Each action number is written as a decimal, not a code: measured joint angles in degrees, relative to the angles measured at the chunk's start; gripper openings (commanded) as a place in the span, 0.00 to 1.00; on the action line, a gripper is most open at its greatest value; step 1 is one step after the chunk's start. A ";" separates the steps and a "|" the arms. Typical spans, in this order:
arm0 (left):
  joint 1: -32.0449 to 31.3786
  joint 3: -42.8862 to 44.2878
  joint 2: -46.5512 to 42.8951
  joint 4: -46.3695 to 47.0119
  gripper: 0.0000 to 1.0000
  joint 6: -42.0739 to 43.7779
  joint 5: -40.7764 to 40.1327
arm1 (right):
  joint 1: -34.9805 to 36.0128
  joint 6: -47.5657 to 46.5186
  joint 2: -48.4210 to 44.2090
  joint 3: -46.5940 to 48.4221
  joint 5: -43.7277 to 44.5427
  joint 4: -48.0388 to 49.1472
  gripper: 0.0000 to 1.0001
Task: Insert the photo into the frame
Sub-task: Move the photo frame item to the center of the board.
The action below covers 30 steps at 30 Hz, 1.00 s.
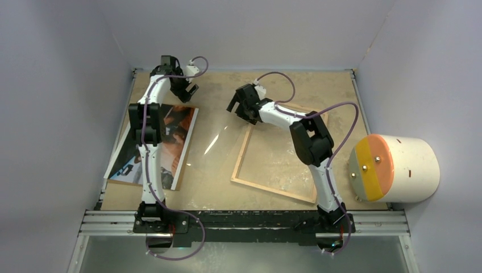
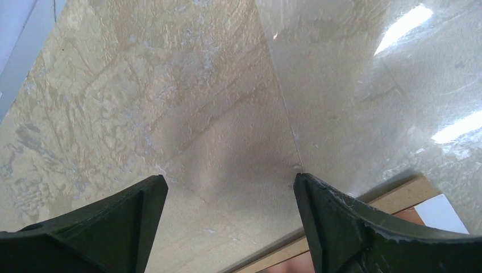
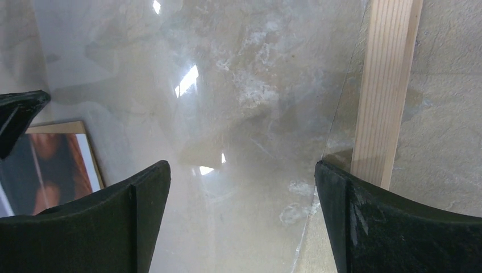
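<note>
1. We find the left fingers (image 2: 113, 224) standing apart with nothing between them. They hover over the bare tabletop (image 2: 142, 85) left of its centre, and a corner of the clear sheet (image 2: 369, 85) lies just beside one tip.
2. The right fingers (image 3: 108, 222) are spread wide too and hold nothing. They are poised above the same clear sheet, with a light-wood rail of the frame (image 3: 386, 85) running past the right-hand tip.
3. From above, we see the photo (image 1: 173, 136) lying face up on the left side of the tabletop, partly under the left arm. It rests on a brown board (image 2: 398, 196) whose edge shows past the white border at its corner. It is apart from the frame, with the clear sheet between them.
4. The frame lies flat, wood side up, right of centre. Tabletop shows through its opening, and the right arm reaches across it.
5. A white drum (image 1: 409, 168) with an orange and yellow face sits at the tabletop's right edge.
</note>
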 measured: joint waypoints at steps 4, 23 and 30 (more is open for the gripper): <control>-0.04 -0.81 -0.28 0.52 0.88 0.31 0.44 | -0.72 3.23 -1.97 -4.55 -2.43 5.42 0.99; -3.39 -6.56 -2.97 0.35 0.84 1.46 5.53 | -1.49 14.23 -15.21 -22.43 -11.34 22.40 0.99; -7.54 -7.52 -3.34 -3.39 0.84 0.07 10.69 | -1.53 14.58 -24.94 -28.09 -10.58 25.66 0.99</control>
